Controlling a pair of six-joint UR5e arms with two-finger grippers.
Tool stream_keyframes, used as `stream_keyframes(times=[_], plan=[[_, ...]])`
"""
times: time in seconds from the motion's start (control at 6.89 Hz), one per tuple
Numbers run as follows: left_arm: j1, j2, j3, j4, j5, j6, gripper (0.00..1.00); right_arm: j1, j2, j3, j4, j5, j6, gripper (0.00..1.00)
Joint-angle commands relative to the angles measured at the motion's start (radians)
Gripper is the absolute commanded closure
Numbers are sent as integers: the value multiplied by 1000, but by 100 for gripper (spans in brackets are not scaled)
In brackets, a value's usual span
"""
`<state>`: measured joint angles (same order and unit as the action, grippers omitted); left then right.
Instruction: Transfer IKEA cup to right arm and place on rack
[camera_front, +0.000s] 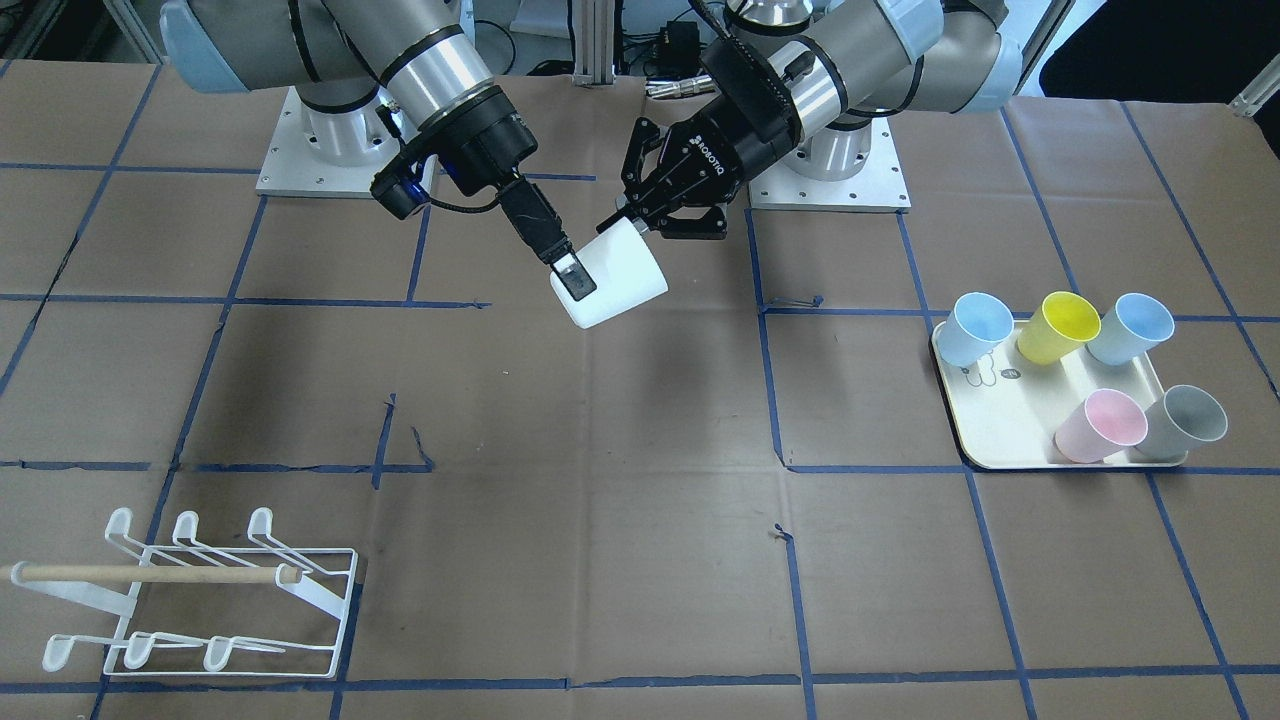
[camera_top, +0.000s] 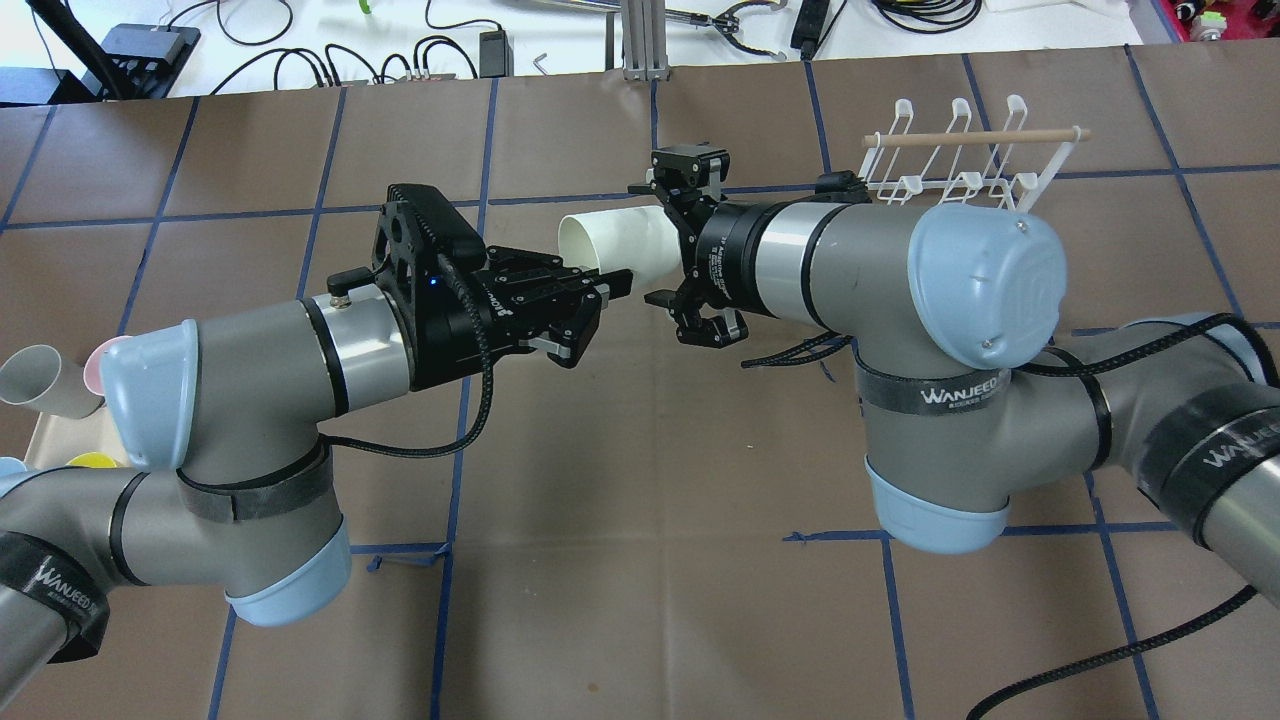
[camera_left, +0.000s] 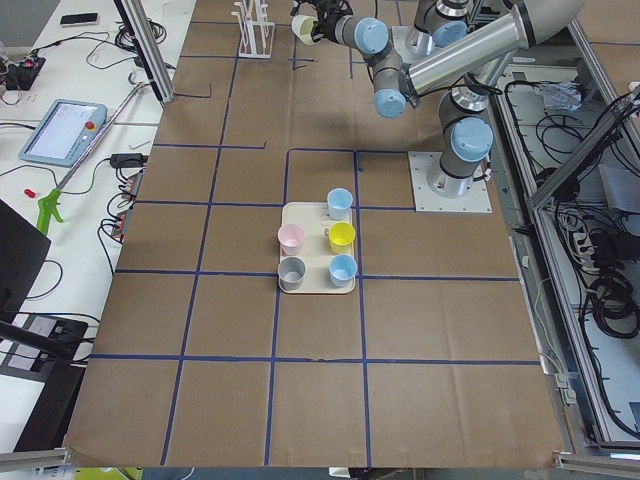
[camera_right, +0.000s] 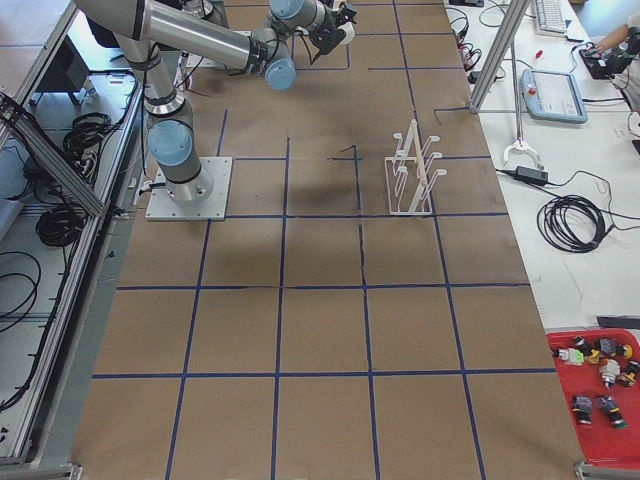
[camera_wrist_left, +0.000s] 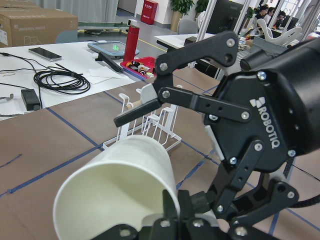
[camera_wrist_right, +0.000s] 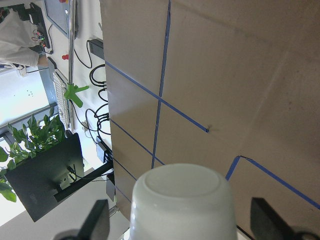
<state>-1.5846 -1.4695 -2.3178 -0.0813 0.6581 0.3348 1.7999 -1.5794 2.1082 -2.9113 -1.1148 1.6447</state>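
a: where is the cup (camera_front: 612, 280) found?
b: it is held above the table (camera_front: 600, 450), mid-width, near the robot; the left gripper (camera_top: 605, 287) is at its rim, the right gripper (camera_top: 660, 245) astride its base.
a: and the rest?
b: the rack (camera_front: 200, 600) is set far right; the tray (camera_front: 1010, 420), left, with five cups (camera_front: 1060, 325) stood on it.

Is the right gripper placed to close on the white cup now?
Likely yes: the right gripper is open, straddling the base of the white cup with nothing between; the left gripper holds the rim end.
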Motion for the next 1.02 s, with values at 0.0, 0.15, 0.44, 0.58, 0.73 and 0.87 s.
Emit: stream_keyframes(times=[0.0, 0.15, 0.44, 0.58, 0.73, 0.87], plan=[[0, 1, 0, 0, 0, 0, 100, 9, 28, -16, -2, 0, -2, 2], [0, 1, 0, 0, 0, 0, 100, 15, 33, -17, 0, -2, -2, 2], [0, 3, 0, 0, -2, -2, 100, 16, 33, -19, 0, 0, -5, 13], [0, 3, 0, 0, -2, -2, 100, 16, 33, -19, -3, 1, -5, 29], [0, 5, 0, 0, 0, -6, 96, 16, 33, -20, -6, 3, -6, 41], [0, 6, 2, 0, -2, -22, 94, 16, 33, -20, -9, 6, -6, 49]])
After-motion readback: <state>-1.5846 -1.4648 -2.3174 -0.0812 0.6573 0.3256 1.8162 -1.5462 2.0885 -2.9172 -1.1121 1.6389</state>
